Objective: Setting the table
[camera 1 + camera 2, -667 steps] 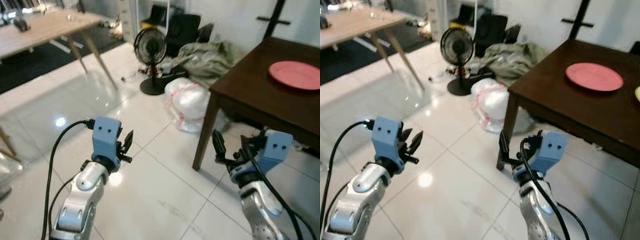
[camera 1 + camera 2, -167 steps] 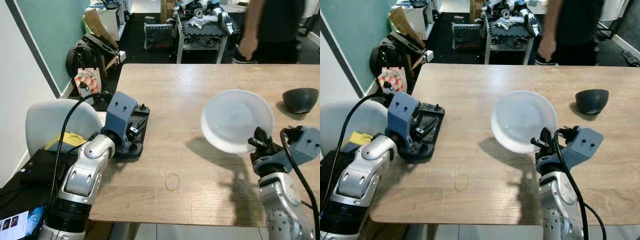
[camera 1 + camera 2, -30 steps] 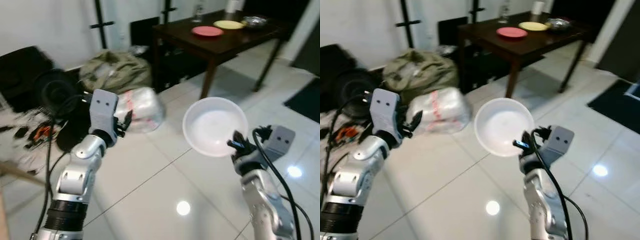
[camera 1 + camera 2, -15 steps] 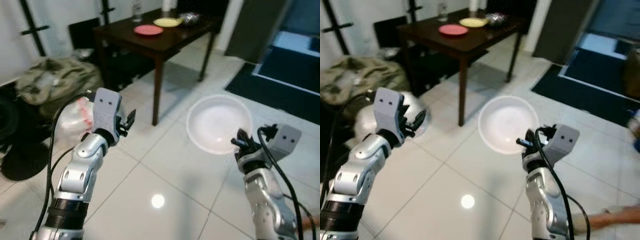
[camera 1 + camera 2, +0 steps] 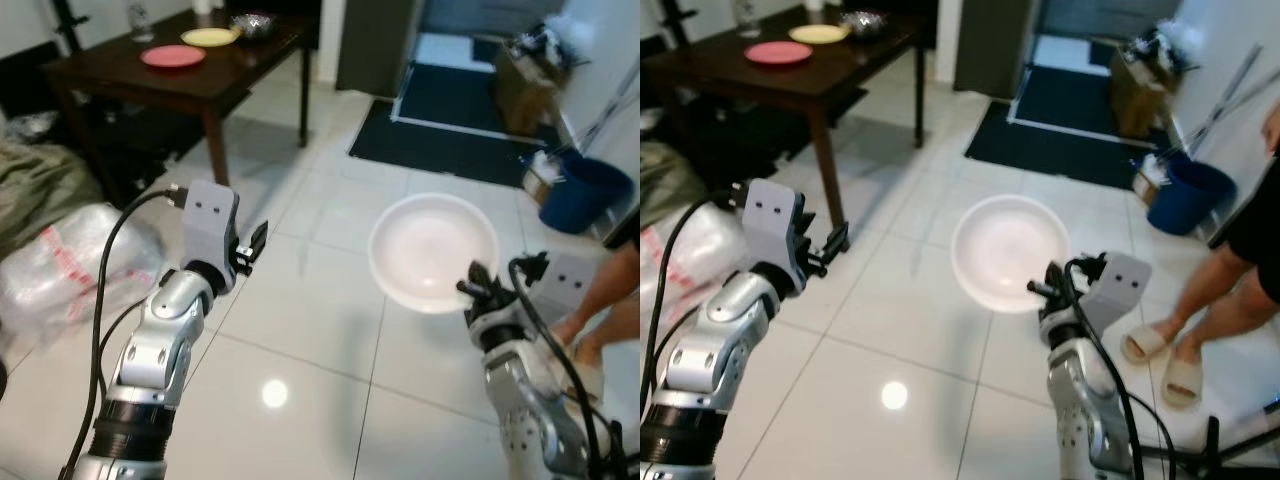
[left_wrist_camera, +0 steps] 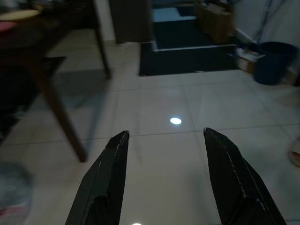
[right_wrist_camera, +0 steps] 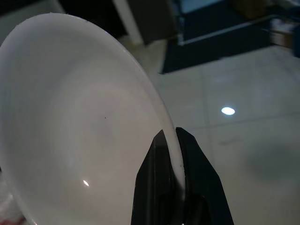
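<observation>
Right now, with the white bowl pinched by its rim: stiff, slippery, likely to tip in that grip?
The white bowl looks rigid; its rim holds shape between the right gripper fingers. Its glossy surface suggests it is slippery. Held at one edge point with the whole body cantilevered out, it could pivot or slip while walking. Over tile floor, probably breakable.

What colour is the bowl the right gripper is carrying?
White, plain; the bowl pinched in the right gripper shows best in the right eye view.

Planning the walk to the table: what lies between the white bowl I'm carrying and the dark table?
Bare white tile floor, as the left eye view shows. The right end effector holds the white bowl; the dark table stands far off to the robot's left.
</observation>
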### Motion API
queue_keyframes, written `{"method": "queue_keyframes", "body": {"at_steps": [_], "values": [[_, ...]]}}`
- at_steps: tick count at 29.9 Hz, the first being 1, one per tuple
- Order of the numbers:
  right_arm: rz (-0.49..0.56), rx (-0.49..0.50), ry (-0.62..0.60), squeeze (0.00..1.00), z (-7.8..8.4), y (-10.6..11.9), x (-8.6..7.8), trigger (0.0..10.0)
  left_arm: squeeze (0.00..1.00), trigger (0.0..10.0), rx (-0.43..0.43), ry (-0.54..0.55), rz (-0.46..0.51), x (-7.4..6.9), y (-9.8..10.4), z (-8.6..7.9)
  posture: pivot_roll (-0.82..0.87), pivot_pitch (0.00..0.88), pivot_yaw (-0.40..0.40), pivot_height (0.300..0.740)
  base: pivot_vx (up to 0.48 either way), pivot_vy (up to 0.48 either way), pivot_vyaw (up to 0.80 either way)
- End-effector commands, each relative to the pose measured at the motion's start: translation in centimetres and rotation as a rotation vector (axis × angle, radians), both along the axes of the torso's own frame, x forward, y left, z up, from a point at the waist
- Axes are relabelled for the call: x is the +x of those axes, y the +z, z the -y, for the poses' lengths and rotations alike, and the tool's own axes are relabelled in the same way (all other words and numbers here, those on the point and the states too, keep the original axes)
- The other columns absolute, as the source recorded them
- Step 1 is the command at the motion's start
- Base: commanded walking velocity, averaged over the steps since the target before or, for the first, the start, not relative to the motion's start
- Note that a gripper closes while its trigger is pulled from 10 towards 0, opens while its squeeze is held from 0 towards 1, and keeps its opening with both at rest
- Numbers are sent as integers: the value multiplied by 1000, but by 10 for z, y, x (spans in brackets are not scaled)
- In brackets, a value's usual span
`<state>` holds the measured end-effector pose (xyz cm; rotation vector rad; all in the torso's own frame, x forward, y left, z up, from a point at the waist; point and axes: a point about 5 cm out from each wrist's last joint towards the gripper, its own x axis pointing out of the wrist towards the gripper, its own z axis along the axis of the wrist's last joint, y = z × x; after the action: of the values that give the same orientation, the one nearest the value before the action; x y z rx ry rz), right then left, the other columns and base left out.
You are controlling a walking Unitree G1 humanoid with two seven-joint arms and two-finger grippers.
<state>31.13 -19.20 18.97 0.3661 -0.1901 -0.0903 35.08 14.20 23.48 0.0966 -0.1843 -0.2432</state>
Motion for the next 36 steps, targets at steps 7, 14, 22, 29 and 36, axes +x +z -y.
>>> {"method": "queue_keyframes", "body": {"at_steps": [7,14,22,29,36], "values": [[-88,-38,49,0,-11,-21,-5,10000,0,10000,64,3,-147,-7,-59,0,2,139,62,740,0,0,0],[-163,-32,134,0,-24,-42,-14,10000,0,10000,120,57,-281,-16,-104,-5,-11,137,45,740,0,0,0],[-237,-16,257,0,-44,-69,-24,10000,0,10000,192,151,-209,-18,-108,-12,-8,114,30,740,141,0,0],[-236,-13,222,0,-42,-75,-24,10000,0,10000,186,163,-170,-20,-108,-4,1,99,23,740,480,0,0],[-178,-72,211,0,-32,-60,-12,10000,0,10000,168,127,-154,-25,-109,8,4,97,13,740,480,0,0]]}}
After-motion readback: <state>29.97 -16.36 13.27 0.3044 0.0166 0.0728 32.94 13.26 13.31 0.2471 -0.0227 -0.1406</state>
